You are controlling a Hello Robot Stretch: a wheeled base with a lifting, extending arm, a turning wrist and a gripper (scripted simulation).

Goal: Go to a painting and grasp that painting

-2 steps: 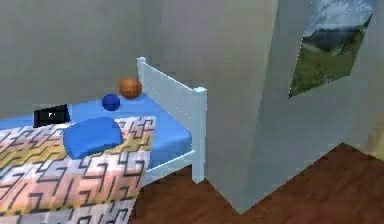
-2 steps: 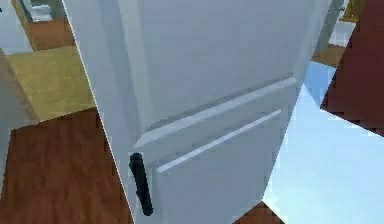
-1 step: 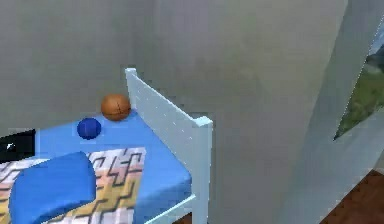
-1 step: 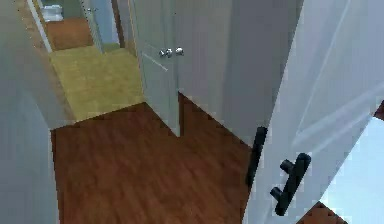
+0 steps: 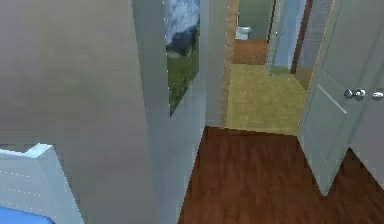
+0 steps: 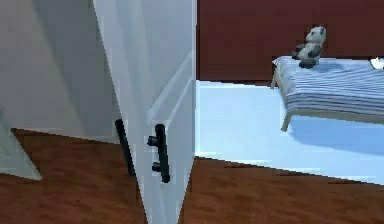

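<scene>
At a wall corner on dark wood floor [image 5: 260,185], forward view.

- The painting [image 5: 182,50] hangs flat on the side face of a grey wall [image 5: 90,100]. It has a pale cloudy top and a green lower part. It is seen at a steep slant because that face runs away from the camera. Its top is cut by the view's upper edge.
- Past it, a yellow floor [image 5: 262,100] leads to a farther room. An open white door [image 5: 335,125] with 2 knobs [image 5: 355,95] stands at the forward view's right.
- A white frame [image 5: 30,180] sits low at the forward view's left, just beside the wall.

Arm side view.

- A second white door [image 6: 150,70] stands close and ajar, with a dark pull handle [image 6: 160,155].
- Behind it are a pale blue rug [image 6: 240,115] and a striped bed [image 6: 335,90]. 1 stuffed toy [image 6: 313,45] sits on the bed.

Claw: cannot tell its state, nor whether it carries anything.

Judgement: this is the approach step and the grasp is not begun. The painting is near and ahead, but the reaching side faces the door and the bedroom. The base likely needs to advance and turn until the painting's wall lies on that side, then the arm lifts to hanging height. Risks are the narrow gap between the 2 doors, and a flat frame flush on the wall that offers little edge to take.
</scene>
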